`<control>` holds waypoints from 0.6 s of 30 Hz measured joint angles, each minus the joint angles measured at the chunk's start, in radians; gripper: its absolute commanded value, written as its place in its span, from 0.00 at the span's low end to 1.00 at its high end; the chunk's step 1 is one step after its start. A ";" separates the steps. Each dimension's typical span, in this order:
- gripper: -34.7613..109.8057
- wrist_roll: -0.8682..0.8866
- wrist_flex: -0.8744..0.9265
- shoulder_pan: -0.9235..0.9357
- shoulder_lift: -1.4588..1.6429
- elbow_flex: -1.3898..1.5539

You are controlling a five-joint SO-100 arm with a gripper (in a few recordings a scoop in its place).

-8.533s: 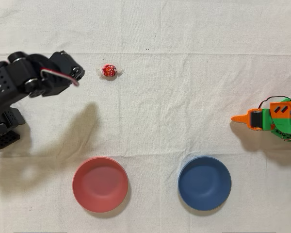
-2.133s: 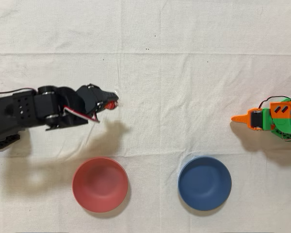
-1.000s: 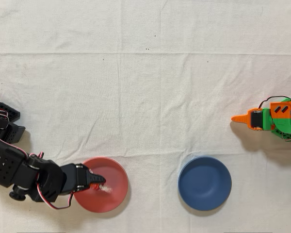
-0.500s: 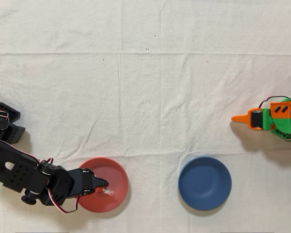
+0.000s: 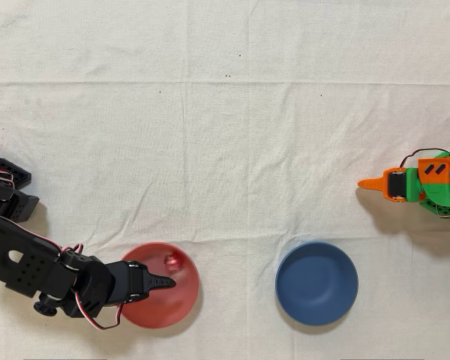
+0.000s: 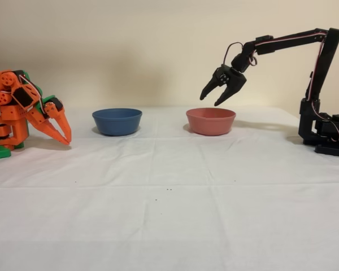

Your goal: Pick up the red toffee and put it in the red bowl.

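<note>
Half a second ago the sweet sat pinched at the tip of the tool; now the red toffee (image 5: 172,261) lies free inside the red bowl (image 5: 181,298), near its upper rim in the overhead view, and no longer touches the fingers. That suggests the release is made and the task is all but done, with only a withdrawal of the arm left, as I judge it.

Largest first: the desk (image 5: 232,150), spread with a creased white cloth, carries everything. On it the black arm (image 6: 322,73) reaches out from its base, its tool (image 6: 222,95) hanging above the red bowl with the jaws spread apart and nothing between them, clear in the fixed view. An idle orange arm (image 6: 22,110) stands at the far side. A blue bowl (image 5: 316,283) sits beside the red one, apart from it and with nothing inside.

No brand, label or readable writing shows on the arms, bowls or cloth; any print on the toffee's foil is too small to tell.
</note>
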 measured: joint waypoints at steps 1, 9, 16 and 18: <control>0.44 0.000 0.002 0.003 0.000 0.000; 0.44 -0.034 0.002 0.034 0.031 0.029; 0.42 -0.046 0.014 0.043 0.052 0.029; 0.37 -0.043 0.018 0.043 0.052 0.029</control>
